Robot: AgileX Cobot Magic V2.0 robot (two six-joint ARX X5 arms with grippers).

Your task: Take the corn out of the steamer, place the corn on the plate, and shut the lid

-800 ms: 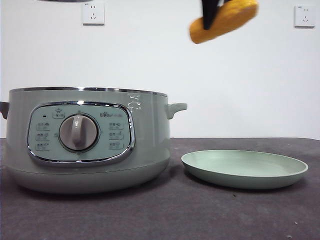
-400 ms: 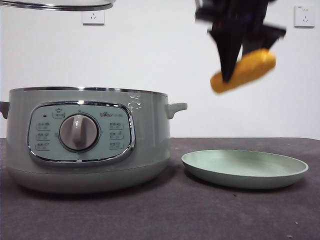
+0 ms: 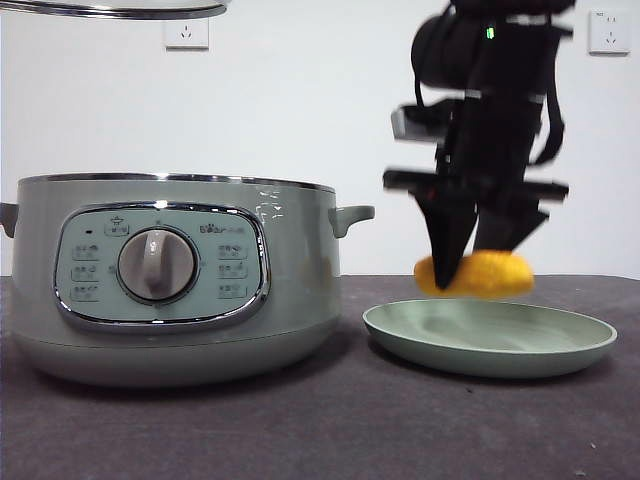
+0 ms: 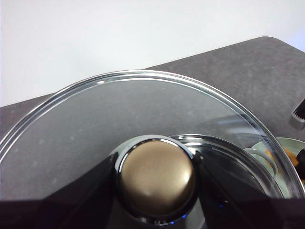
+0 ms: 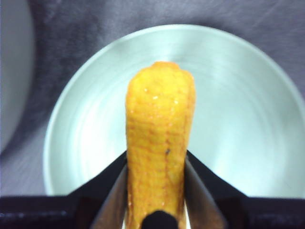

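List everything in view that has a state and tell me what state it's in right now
corn: clamped in the right gripper, just above the plate, not yet set down.
plate: on the table, nothing resting on it.
steamer: uncovered, standing beside the plate.
lid: held up by its knob in the left gripper, above the steamer.
right gripper: shut on the corn.
left gripper: shut on the lid's knob.

Steamer (image 3: 170, 280), plate (image 3: 489, 338) on table (image 3: 330, 430)
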